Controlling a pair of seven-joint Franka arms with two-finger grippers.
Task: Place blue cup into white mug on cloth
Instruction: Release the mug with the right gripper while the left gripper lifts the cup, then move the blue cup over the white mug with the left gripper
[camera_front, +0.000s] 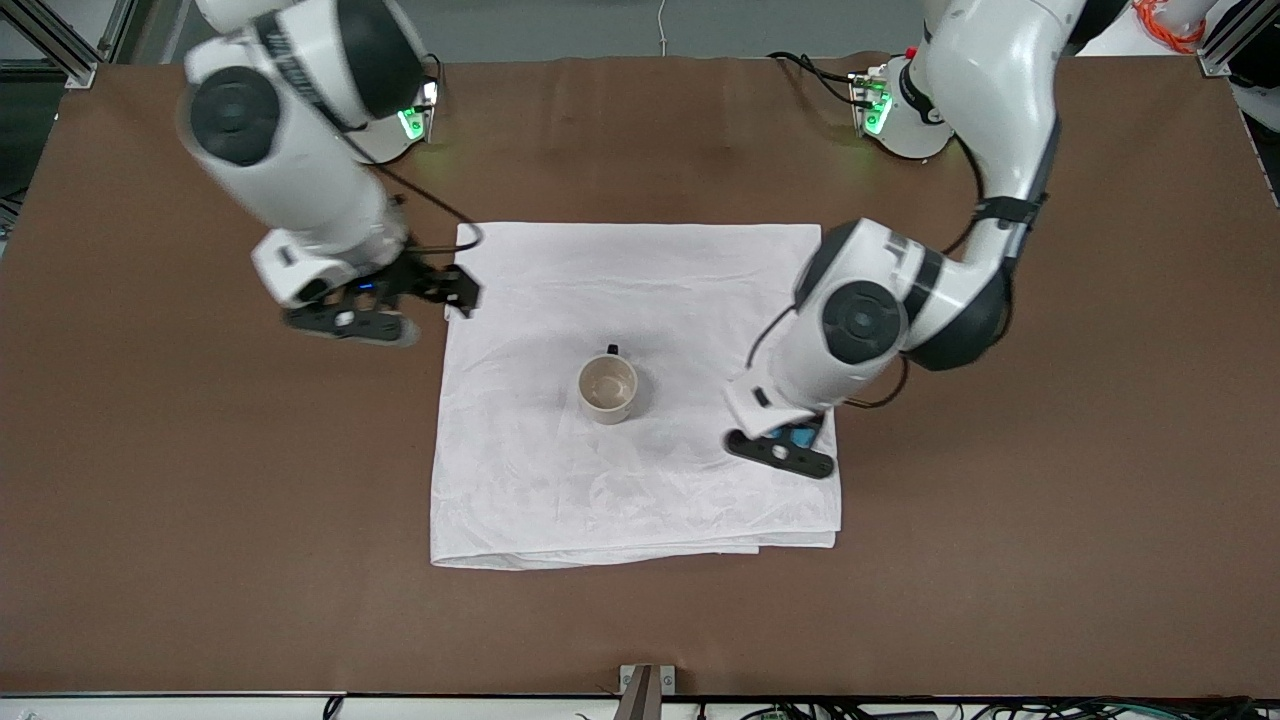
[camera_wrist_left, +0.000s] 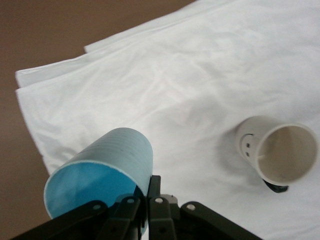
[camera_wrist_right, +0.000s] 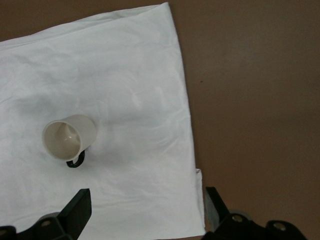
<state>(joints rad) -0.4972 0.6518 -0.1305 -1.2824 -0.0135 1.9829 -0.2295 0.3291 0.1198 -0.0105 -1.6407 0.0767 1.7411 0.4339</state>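
The white mug (camera_front: 607, 388) stands upright and empty on the middle of the cloth (camera_front: 600, 490), its black handle toward the robots. My left gripper (camera_front: 792, 444) is over the cloth's edge toward the left arm's end. It is shut on the wall of the blue cup (camera_front: 801, 436) and holds it upright. In the left wrist view the fingers (camera_wrist_left: 157, 192) pinch the blue cup (camera_wrist_left: 100, 172) at its rim, with the mug (camera_wrist_left: 277, 150) apart from it on the cloth (camera_wrist_left: 175, 85). My right gripper (camera_front: 455, 290) is open and empty over the cloth's corner toward the right arm's end. The right wrist view shows the mug (camera_wrist_right: 67, 137), the cloth (camera_wrist_right: 125, 75) and the open right gripper (camera_wrist_right: 146, 205).
The brown table (camera_front: 1000, 550) surrounds the cloth on all sides. The arms' bases with green lights (camera_front: 875, 110) stand along the table's edge farthest from the front camera. A small metal bracket (camera_front: 646, 685) sits at the table's nearest edge.
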